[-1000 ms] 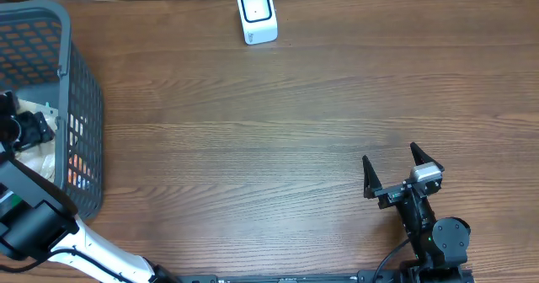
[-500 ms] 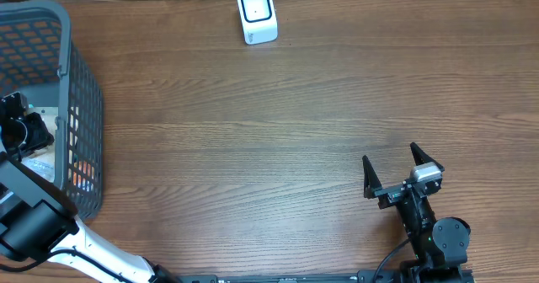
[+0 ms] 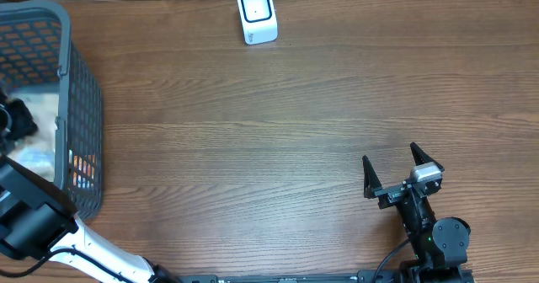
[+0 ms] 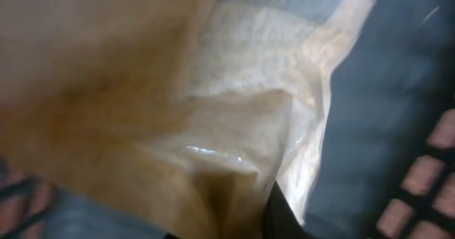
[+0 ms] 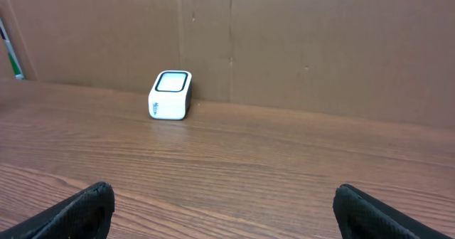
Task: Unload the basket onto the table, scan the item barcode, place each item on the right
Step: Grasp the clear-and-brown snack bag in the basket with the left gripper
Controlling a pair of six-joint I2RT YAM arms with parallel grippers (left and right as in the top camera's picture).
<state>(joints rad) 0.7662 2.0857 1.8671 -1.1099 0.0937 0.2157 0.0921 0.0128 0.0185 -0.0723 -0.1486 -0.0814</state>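
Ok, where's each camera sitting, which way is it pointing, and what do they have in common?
Overhead: above the table, looking straight down; shows the left arm reaching into the basket and the right gripper.
Left wrist: inside the basket, close against a bag; one finger shows.
Right wrist: low over the table, facing the scanner; both fingertips show.
Shared: overhead and right wrist both see the scanner.

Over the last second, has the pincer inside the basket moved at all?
Yes. The left pincer has risen a little and is shut on the bag.
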